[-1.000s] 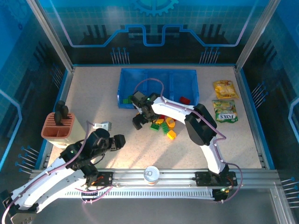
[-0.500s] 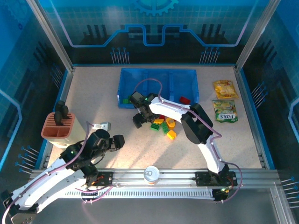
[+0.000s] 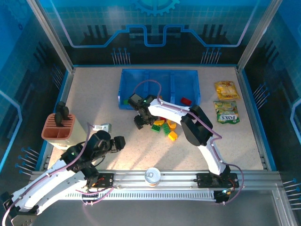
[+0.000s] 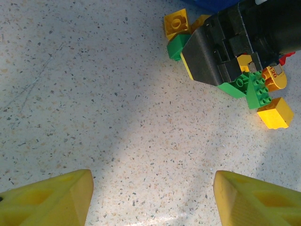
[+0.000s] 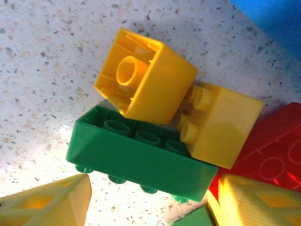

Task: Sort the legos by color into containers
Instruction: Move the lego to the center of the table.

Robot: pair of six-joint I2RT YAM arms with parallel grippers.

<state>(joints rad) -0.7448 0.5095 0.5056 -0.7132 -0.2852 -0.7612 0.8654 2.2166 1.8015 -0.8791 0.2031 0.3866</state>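
Yellow fingers (image 5: 47,200) frame the bottom of the right wrist view. Between them lies a long green brick (image 5: 141,160), underside showing; I cannot tell whether the tips are pressing its ends or only bracketing it. Just beyond the fingers a yellow brick (image 5: 146,84) sits upturned against the green one's far edge. A second yellow brick (image 5: 225,125) touches it on the right-hand finger's side, and a red brick (image 5: 273,150) pokes in past that finger. From above, the right arm reaches long from its base, elbow bent and forearm slanting leftward. The right gripper (image 3: 139,123) points down at the left end of the legos (image 3: 164,126), with the blue tray (image 3: 188,80) just beyond its fingertips. One red lego (image 3: 186,100) lies in the tray's right compartment. The left arm is folded low, and the left gripper (image 3: 118,142) hangs over bare table, jaws wide apart with nothing between them and the pile well ahead of its fingers. Underneath is a speckled beige table (image 3: 94,94), with an orange holder (image 3: 58,127) off to the left, two snack packets (image 3: 227,89) on the right, and glowing blue panels all round.
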